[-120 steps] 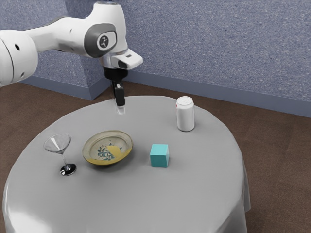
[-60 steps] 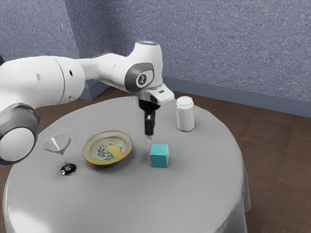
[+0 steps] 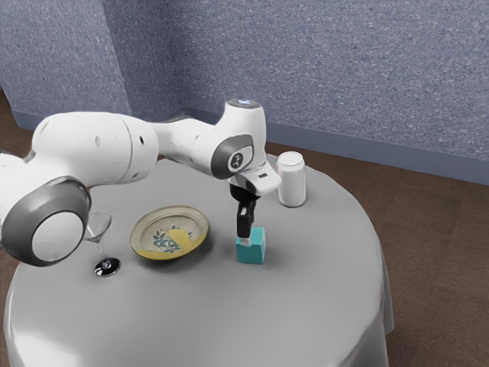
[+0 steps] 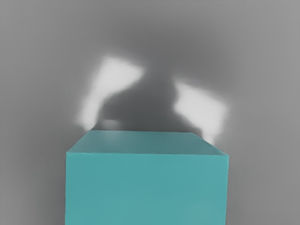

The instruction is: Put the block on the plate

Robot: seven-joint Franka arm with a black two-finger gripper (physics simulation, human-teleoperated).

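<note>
The block (image 3: pixel 250 253) sits on the table (image 3: pixel 191 321), near the plate (image 3: pixel 140 238) and so a short carry from it. Our gripper (image 3: pixel 244 241) points down at it, probably for a top grasp; whether our jaws are spread or pinching it, we cannot tell.

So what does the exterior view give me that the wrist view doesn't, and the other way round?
The exterior view adds the patterned plate, stemmed glass, white can, arm, gripper, blue wall and brown floor. The wrist view adds a close look at the block's face, with bright patches beyond it. Both share the block and the grey tabletop.
</note>
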